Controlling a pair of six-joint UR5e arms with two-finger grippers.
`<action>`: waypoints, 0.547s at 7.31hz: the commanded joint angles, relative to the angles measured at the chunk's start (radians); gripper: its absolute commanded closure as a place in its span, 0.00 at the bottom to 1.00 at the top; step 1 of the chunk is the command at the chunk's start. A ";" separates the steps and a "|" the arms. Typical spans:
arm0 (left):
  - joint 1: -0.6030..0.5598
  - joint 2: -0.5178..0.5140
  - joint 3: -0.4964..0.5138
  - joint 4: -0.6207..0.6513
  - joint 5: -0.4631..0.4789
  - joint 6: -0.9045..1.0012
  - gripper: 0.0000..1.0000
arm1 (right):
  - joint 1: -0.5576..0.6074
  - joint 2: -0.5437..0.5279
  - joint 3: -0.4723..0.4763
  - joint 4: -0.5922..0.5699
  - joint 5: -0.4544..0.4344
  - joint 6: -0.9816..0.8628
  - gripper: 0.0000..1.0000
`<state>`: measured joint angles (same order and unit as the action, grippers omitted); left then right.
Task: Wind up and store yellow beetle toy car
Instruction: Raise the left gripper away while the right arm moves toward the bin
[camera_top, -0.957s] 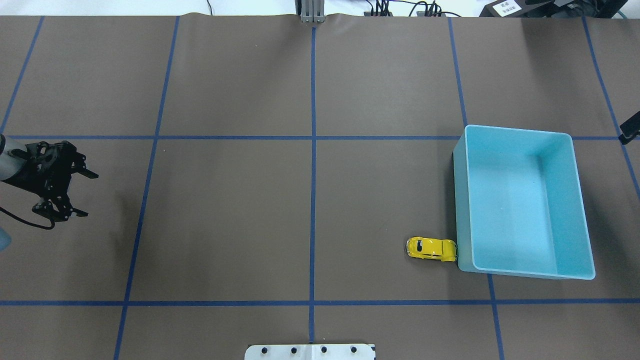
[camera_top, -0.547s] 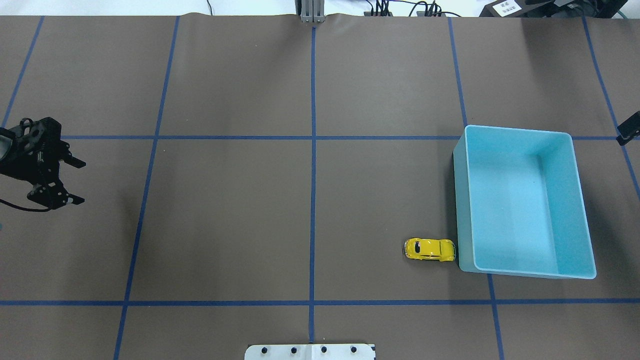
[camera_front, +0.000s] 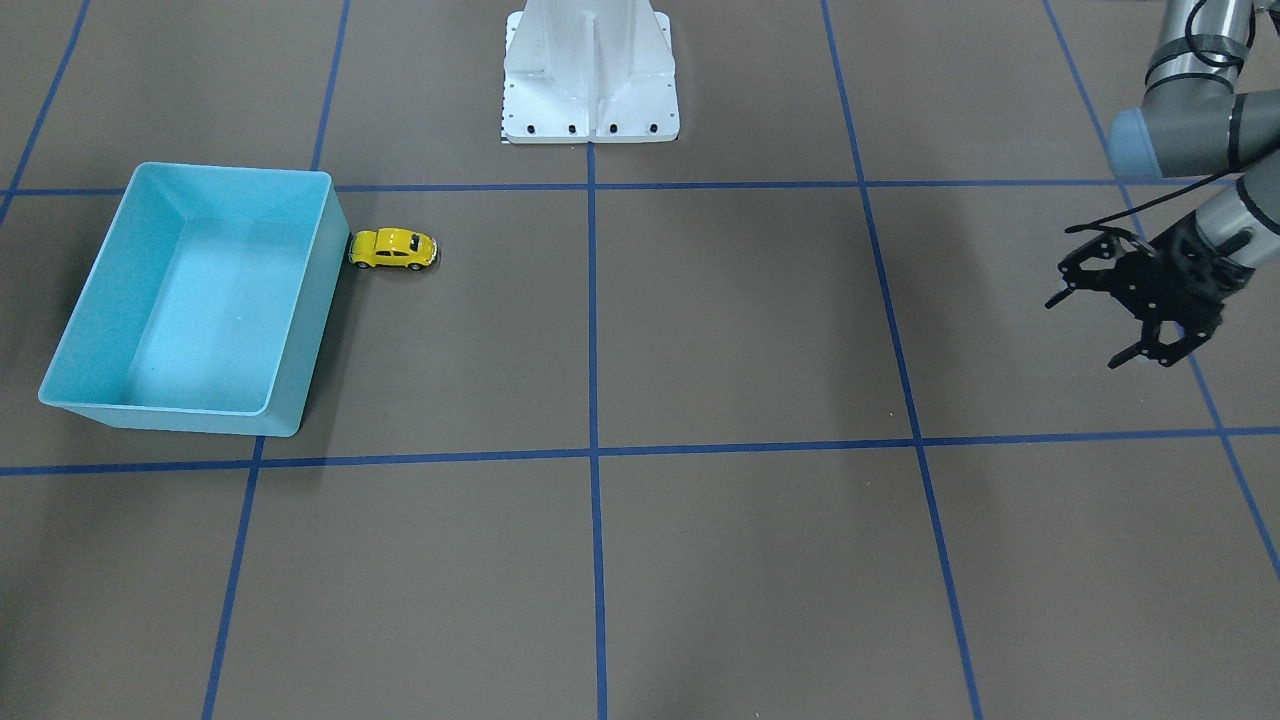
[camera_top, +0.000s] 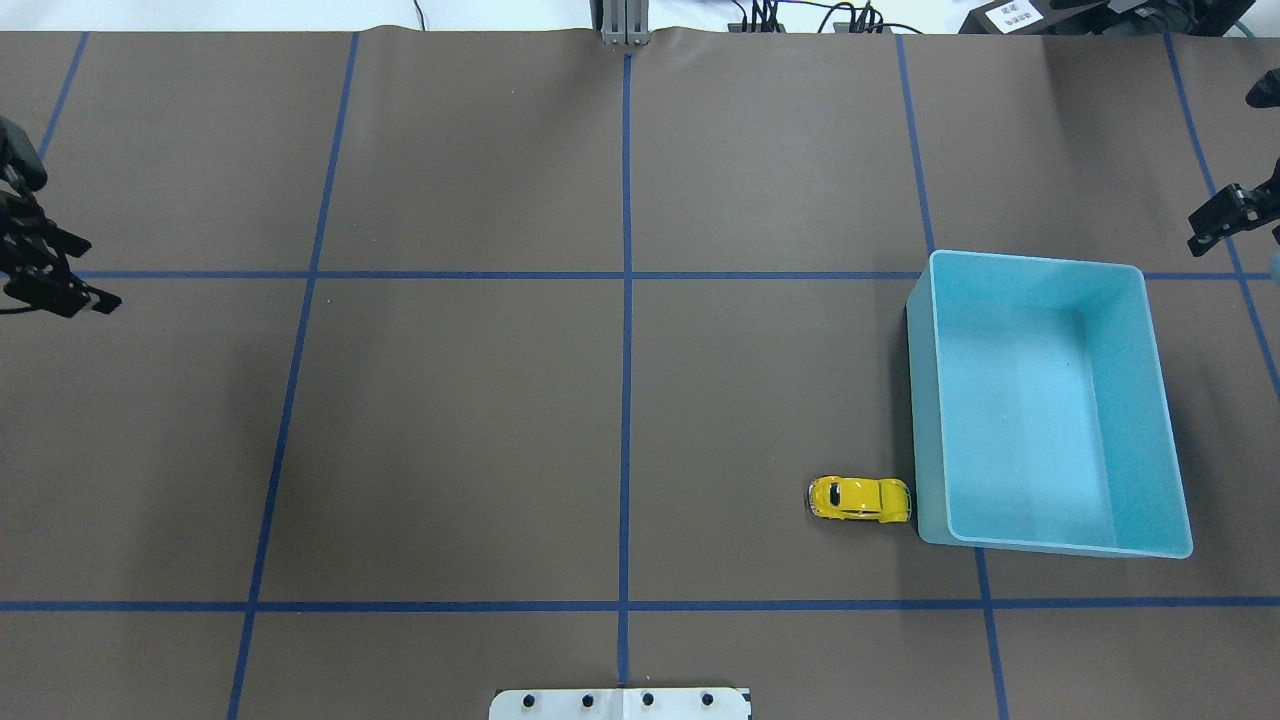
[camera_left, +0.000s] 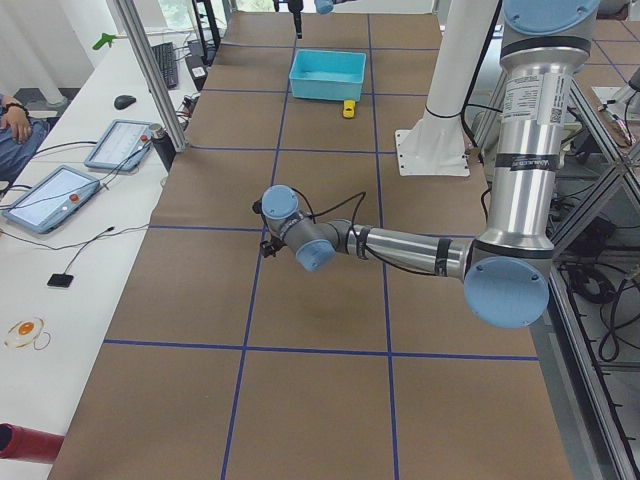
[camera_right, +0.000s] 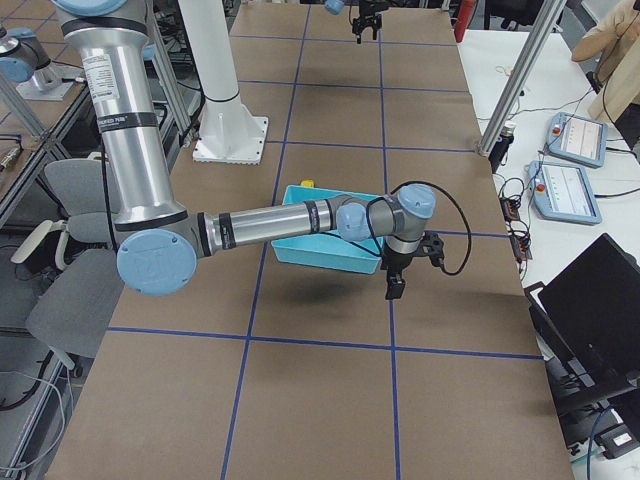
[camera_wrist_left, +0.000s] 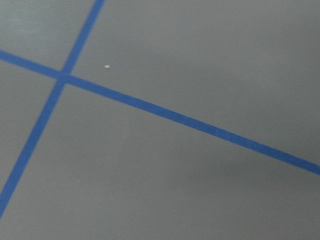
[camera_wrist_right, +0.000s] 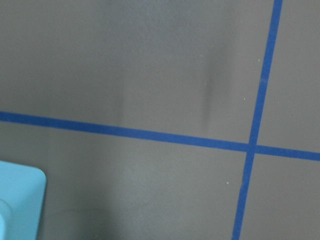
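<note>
Yellow beetle toy car beside bin

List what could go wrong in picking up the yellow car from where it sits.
1. The yellow beetle toy car sits end-on close against the wall of the light blue bin, so a descending finger may strike that wall or shove the bin.
2. It stands on its wheels; an off-centre touch could roll it away.
3. The open left gripper is far across the table, a long reach.

1 yellow car; 1 blue bin; 2 hands.
</note>
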<state>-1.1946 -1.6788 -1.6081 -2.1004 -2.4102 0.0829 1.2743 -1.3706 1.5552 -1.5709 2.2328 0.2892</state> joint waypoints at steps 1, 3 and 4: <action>-0.145 -0.099 -0.041 0.361 0.006 -0.009 0.00 | -0.003 0.018 0.026 -0.006 0.065 0.203 0.00; -0.236 -0.102 -0.102 0.600 0.039 -0.009 0.00 | -0.132 0.068 0.069 0.006 0.097 0.710 0.00; -0.270 -0.098 -0.120 0.678 0.058 -0.009 0.00 | -0.188 0.106 0.078 0.006 0.097 0.864 0.00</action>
<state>-1.4188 -1.7777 -1.7004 -1.5411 -2.3744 0.0738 1.1598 -1.3088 1.6134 -1.5661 2.3255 0.9211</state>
